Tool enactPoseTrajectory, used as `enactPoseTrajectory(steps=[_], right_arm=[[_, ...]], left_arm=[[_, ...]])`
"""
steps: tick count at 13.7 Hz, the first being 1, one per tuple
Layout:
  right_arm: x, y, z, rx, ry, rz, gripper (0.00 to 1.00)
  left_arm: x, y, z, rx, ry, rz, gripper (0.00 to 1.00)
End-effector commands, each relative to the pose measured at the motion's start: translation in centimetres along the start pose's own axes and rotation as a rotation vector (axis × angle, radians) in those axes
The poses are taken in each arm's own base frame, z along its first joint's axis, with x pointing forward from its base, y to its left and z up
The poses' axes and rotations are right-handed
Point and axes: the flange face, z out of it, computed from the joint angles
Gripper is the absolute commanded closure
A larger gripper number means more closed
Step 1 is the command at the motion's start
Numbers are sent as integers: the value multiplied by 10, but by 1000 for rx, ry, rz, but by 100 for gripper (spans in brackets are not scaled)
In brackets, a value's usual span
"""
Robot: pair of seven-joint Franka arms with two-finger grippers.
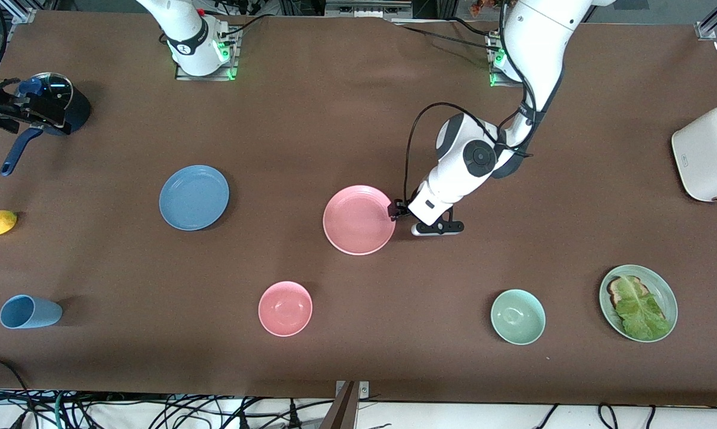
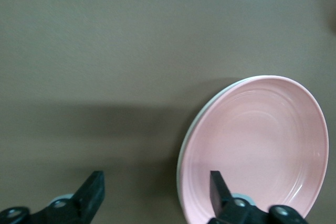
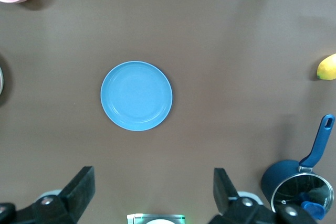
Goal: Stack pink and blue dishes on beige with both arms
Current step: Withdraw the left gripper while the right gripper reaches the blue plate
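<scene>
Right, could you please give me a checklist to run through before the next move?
1. Pink plate on beige plate: ok, a pale rim shows beneath it.
2. Left gripper open: ok.
3. Left gripper clear of the pink plate's rim: cannot tell.
4. Right gripper open, high over the table: ok.
5. Blue plate bare: ok.
6. Blue plate stacked: not ok, it lies alone toward the right arm's end.

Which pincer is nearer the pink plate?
Left. The left pincer is open at the rim of the pink plate, while the right pincer is open high above the blue plate.
</scene>
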Motion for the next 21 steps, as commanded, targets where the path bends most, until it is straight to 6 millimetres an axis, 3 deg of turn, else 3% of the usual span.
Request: enactPoseTrajectory(steps=[1, 3, 6, 12, 14, 17, 19, 21], right_arm=[[3, 0, 8, -1, -28, 8, 0], [14, 2, 32, -4, -82, -11, 0], [25, 13, 89, 13, -184, -24, 0], [28, 34, 232, 108, -123, 76, 0], [34, 36, 281, 113, -67, 93, 0], [41, 37, 330, 181, -83, 122, 1], [43, 50, 371, 238, -84, 85, 1], [42, 64, 396, 288, -84, 52, 5]], left_arm=[[15, -30, -63, 28, -43, 95, 1], [29, -57, -100, 52, -84, 148, 1], [52, -105, -152, 141, -121, 228, 1], [80, -193, -249, 229, -145, 322, 0], [77, -213, -288, 277, -116, 309, 0], [65, -228, -336, 294, -80, 276, 0], [58, -232, -362, 292, -41, 258, 0], [58, -237, -398, 290, 16, 237, 0]])
